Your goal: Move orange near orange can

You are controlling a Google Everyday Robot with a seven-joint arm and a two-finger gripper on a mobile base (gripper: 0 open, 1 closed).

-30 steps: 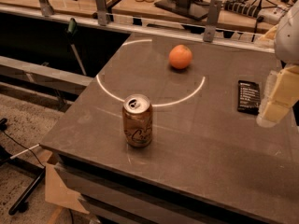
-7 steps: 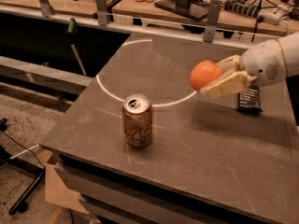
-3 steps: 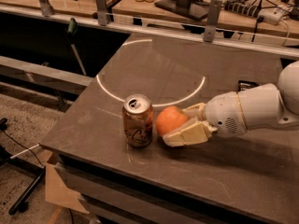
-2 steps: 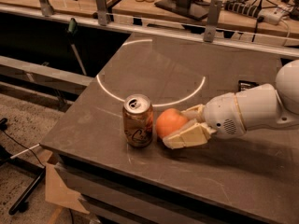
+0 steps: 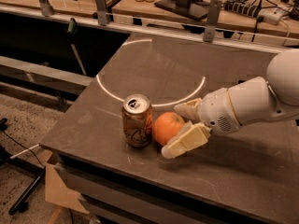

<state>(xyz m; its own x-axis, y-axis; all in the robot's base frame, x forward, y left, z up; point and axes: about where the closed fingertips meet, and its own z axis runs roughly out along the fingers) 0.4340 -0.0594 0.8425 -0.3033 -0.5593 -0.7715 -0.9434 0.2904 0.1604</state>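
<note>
The orange [image 5: 167, 126] rests on the dark table [image 5: 154, 73], touching or almost touching the right side of the orange can [image 5: 137, 121]. The can stands upright near the table's front left edge, silver top and dark script showing. My gripper [image 5: 171, 130] reaches in from the right at table height. Its cream fingers [image 5: 187, 142] straddle the orange, one behind it and one in front. The jaws stand spread wider than before, and the orange sits on the table between them.
A white arc [image 5: 154, 101] is drawn on the table behind the can. The table's front edge [image 5: 117, 164] runs close below the can and orange. A rail with metal posts [image 5: 212, 13] and a bench with cables lie beyond the far edge.
The orange was carried from the table's far side to the can's right side. In the last second it settled slightly lower and the fingers spread apart around it.
</note>
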